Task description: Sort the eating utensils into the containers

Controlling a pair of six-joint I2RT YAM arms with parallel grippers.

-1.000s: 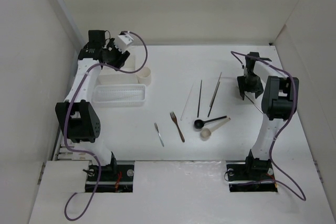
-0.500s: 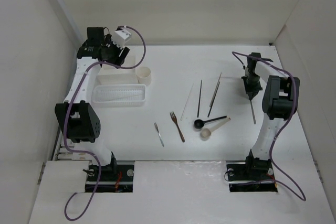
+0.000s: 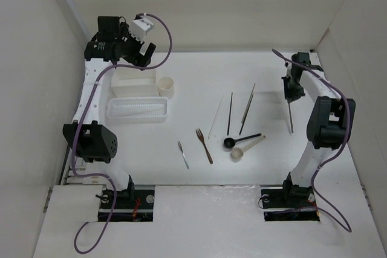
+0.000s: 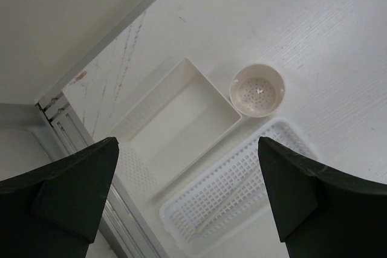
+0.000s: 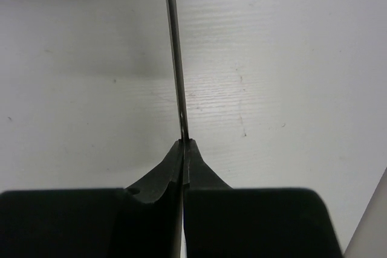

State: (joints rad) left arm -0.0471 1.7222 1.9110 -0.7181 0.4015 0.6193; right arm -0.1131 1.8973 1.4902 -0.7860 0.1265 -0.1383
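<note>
My right gripper [image 3: 292,95] [image 5: 186,142] is shut on a thin metallic chopstick [image 3: 290,119] [image 5: 176,58], which juts straight out from the fingertips over the right side of the table. My left gripper [image 3: 144,55] [image 4: 187,143] stands open and empty, high above the containers: a rectangular box [image 4: 181,119] [image 3: 132,89], a round perforated cup [image 4: 257,90] [image 3: 166,86] and a slotted tray [image 4: 242,191] [image 3: 138,110]. A pale stick seems to lie in the tray. On the table lie a pale chopstick [image 3: 215,119], a dark chopstick [image 3: 230,113], another metallic chopstick [image 3: 247,109], a brown fork [image 3: 204,145], a grey fork [image 3: 182,154], a black spoon [image 3: 240,139] and a beige spoon [image 3: 245,148].
White walls close the table in at the back, left and right. A metal rail [image 4: 66,143] runs along the left edge beside the box. The containers stand together at the back left, and the loose utensils lie in the middle.
The right gripper closed on the metallic chopstick and carried it up. The left gripper opened wider and rose above the containers.
</note>
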